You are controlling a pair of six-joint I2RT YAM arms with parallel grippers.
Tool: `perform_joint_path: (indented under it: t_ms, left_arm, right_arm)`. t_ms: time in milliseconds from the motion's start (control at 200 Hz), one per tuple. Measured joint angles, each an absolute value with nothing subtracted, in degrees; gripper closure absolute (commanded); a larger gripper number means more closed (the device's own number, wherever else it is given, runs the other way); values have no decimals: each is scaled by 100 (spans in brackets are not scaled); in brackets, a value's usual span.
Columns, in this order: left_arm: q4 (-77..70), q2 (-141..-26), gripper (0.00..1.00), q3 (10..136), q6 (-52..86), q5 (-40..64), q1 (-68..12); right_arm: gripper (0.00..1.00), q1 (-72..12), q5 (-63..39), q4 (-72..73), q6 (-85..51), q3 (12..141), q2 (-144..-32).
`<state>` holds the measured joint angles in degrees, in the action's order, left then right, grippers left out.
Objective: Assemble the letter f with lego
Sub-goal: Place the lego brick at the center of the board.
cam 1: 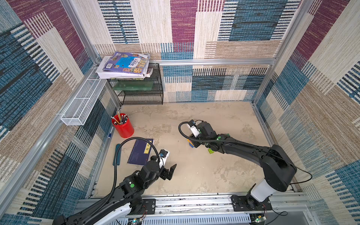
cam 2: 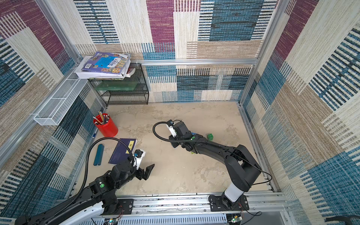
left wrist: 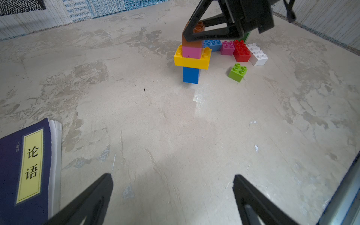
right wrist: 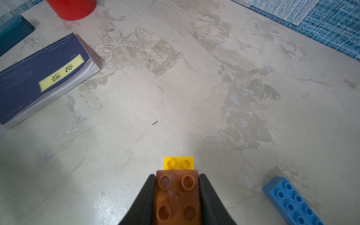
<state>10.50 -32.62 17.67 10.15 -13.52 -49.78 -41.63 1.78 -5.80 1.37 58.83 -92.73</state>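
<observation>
A lego stack stands mid-table: a blue brick (left wrist: 191,75) at the bottom, then a yellow oblong (left wrist: 191,62), a pink brick (left wrist: 191,52) and a brown brick (left wrist: 190,41) on top. My right gripper (right wrist: 177,176) is shut on the brown brick (right wrist: 177,194), with the yellow studs (right wrist: 179,163) showing just past it. Loose bricks lie beside the stack: light blue (left wrist: 213,45), magenta (left wrist: 227,48), red (left wrist: 241,52), white (left wrist: 258,56) and lime green (left wrist: 238,72). My left gripper (left wrist: 173,187) hangs open and empty over bare table, well short of the stack; it also shows in both top views (cam 1: 171,171) (cam 2: 148,172).
A dark blue book (cam 1: 140,152) lies left of my left gripper, with a teal case (cam 1: 117,154) beyond it. A red pencil cup (cam 1: 122,126) stands at the left wall. A black mesh shelf (cam 1: 140,91) carrying books fills the back left corner, next to a white mesh basket (cam 1: 81,105).
</observation>
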Motion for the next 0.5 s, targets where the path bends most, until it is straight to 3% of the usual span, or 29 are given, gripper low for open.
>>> perform_joint_path:
  t_ms: [501]
  left_arm:
    - [1048, -3326, 1, 1772, 1015, -1352, -4978]
  right_arm:
    - [68, -4049, 198, 666, 141, 4904, -8958]
